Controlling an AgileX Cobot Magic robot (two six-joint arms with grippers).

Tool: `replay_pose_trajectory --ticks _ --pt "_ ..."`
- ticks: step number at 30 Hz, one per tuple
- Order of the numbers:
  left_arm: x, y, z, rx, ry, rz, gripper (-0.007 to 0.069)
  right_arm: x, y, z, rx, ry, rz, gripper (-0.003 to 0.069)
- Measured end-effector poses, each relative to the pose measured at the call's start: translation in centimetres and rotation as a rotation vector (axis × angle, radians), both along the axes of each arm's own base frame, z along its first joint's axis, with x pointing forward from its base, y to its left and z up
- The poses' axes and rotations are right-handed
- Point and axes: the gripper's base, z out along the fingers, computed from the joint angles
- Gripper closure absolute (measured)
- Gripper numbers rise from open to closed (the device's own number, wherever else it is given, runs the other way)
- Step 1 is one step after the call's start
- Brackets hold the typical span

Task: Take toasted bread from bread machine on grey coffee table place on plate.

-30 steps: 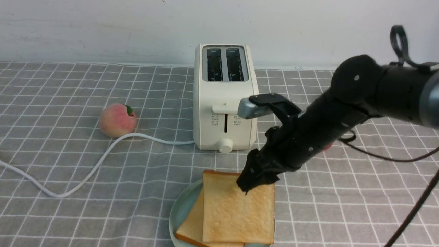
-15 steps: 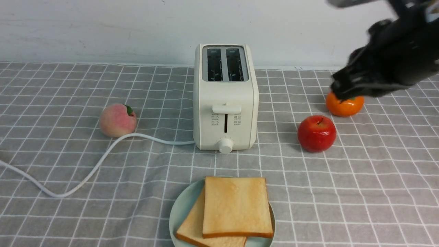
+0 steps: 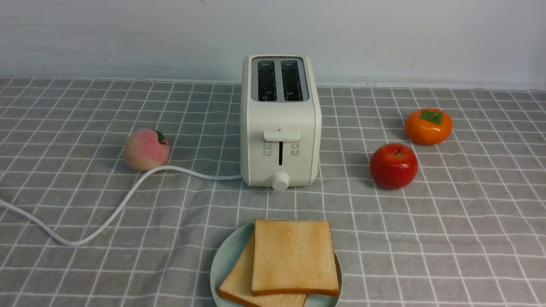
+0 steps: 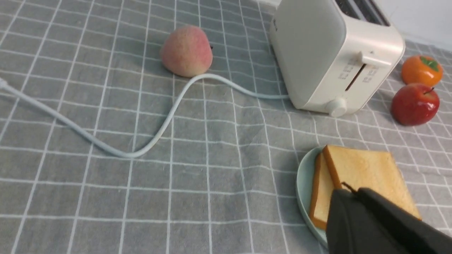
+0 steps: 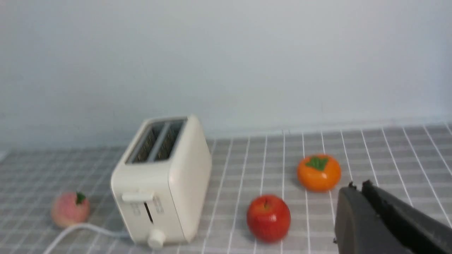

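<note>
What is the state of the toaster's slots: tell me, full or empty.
Empty. Both slots of the bread machine show only dark wire racks; the toasted bread lies on the plate.

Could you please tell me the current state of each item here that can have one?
bread machine: both slots empty, lever up.
toasted bread: two slices overlapping, lying flat on the plate.
plate: holding both slices.
left claw: shut, holding nothing.
right claw: shut, holding nothing.
cord: lying slack; plug out of view.
</note>
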Motion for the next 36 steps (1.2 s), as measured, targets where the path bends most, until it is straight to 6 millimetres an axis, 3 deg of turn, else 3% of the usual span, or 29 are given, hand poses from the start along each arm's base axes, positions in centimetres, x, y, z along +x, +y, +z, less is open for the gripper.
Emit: replay_pose_trajectory --ticks 3,8,18,32,36 --pt "0.1 0.0 0.2 -0.006 -0.022 -0.002 0.0638 -1.6 -0.4 -3.9 0.05 -0.177 0.031 0.0632" --pt "0.1 -0.1 0.3 -0.012 -0.037 -0.004 0.0638 -1.5 0.3 -6.7 0.049 -0.357 0.089 0.0628" --pt "0.0 0.0 0.1 -0.004 -0.015 -0.001 0.0633 -1.7 0.6 -6.4 -0.078 -0.495 0.088 0.061" --pt "0.0 0.0 0.1 -0.003 -0.01 -0.001 0.0622 -1.7 0.6 -6.3 -0.1 -0.504 0.082 0.0592" --pt "-0.1 0.0 -0.7 -0.003 -0.011 -0.001 0.0617 -1.7 0.6 -6.3 -0.099 -0.507 0.083 0.0583"
